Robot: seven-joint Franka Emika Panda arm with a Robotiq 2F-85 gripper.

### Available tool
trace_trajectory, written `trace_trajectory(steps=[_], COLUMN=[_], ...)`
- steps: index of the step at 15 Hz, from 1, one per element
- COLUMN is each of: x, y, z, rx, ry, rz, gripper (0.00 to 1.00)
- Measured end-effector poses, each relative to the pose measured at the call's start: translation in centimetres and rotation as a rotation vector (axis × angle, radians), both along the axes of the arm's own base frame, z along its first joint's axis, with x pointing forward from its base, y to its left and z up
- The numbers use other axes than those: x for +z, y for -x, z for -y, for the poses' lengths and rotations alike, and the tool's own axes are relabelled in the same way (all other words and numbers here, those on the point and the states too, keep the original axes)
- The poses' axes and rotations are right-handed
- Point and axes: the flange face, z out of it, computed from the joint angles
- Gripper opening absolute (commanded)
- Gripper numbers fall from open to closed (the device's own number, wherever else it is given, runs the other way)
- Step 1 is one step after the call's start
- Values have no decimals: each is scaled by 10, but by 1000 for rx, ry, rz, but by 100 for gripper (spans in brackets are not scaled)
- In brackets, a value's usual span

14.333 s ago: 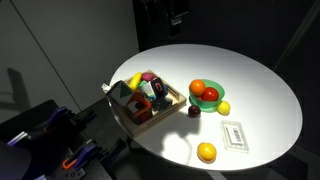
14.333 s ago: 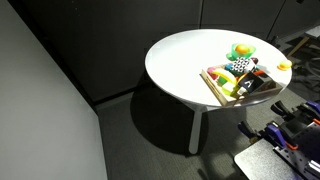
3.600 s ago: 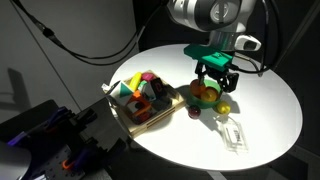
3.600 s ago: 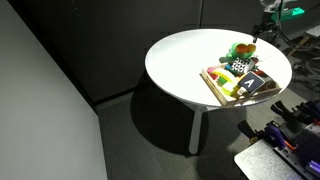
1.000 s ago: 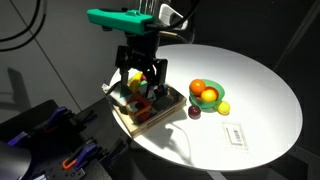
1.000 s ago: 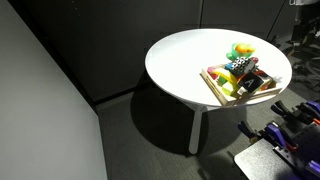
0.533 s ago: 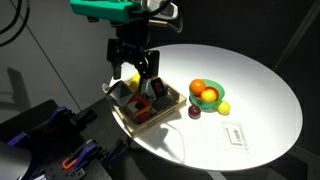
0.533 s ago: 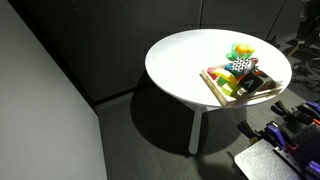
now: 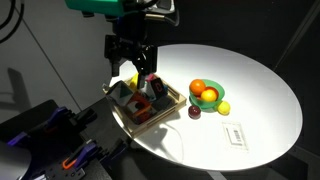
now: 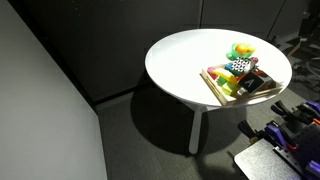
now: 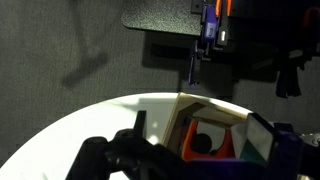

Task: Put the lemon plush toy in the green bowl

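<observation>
Gripper (image 9: 133, 68) wide open, empty, abv wooden tray (image 9: 165, 110); lemon plush toy (image 9: 209, 96) in green bowl (image 9: 206, 105).

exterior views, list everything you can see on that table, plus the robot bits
table: one, white, round
wooden tray: one, tan, at the table's edge, full of mixed toys
green bowl: one, beside the tray
lemon plush toy: one, golden yellow, in the bowl
orange fruit toy: one, in the bowl too
small ball: one, pale yellow, beside the bowl
dark toy: one, between tray and bowl
card: one, white, apart
gripper: one, dark, open, above the tray
</observation>
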Motion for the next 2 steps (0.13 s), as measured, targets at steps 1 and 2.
trace_trajectory(steps=[1, 2], x=[0, 0], y=[0, 0], z=[0, 0], rx=[0, 0], ry=[0, 0], rz=[0, 0], gripper=[100, 100])
